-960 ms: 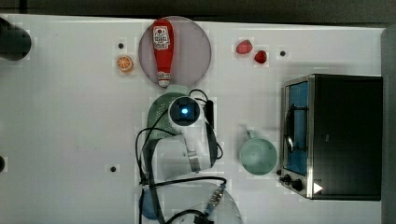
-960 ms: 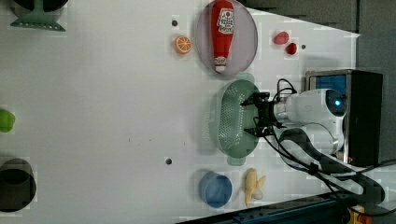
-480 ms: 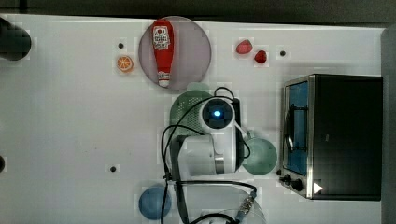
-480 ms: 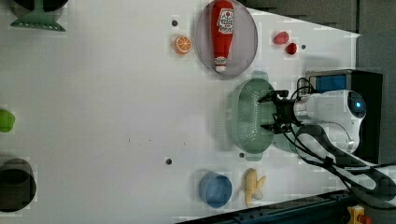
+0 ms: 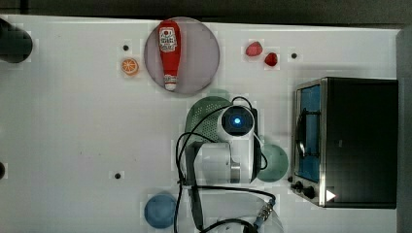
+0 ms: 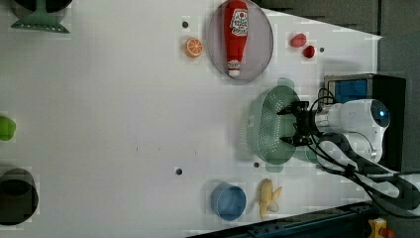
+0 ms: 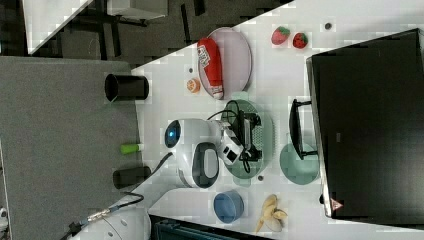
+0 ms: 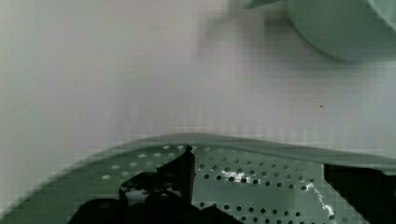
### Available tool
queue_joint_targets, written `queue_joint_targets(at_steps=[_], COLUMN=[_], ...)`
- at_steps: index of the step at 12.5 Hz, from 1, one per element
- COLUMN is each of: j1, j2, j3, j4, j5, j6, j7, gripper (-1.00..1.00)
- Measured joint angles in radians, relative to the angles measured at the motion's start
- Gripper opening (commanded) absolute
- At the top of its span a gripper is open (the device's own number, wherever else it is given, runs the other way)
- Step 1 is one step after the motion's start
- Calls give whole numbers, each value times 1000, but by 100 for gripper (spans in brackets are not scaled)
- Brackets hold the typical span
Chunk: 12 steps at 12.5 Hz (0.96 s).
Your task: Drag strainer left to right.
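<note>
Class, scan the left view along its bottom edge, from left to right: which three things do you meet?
Black cup → blue bowl → banana.

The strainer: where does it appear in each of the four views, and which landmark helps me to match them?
Top view: strainer at centre, partly under the arm, below the ketchup plate.
Left view: strainer right of centre, below the plate.
Right view: strainer at centre, below the plate.
Wrist view: its holed bottom is in the foreground.
Shared landmark: the ketchup plate in the three outer views.
</note>
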Motion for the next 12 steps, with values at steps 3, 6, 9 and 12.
queue_joint_targets(at_steps=[3, 6, 9, 12], j1=[19, 14, -16, -16], j2=[-11, -26, -106, -280], j3=[-29, -38, 4, 30], j4=[6, 21, -4, -6], j5=[-27, -34, -28, 41], j6=[15, 9, -78, -236], j7=[-11, -45, -201, -346], gripper=[100, 100, 100, 100])
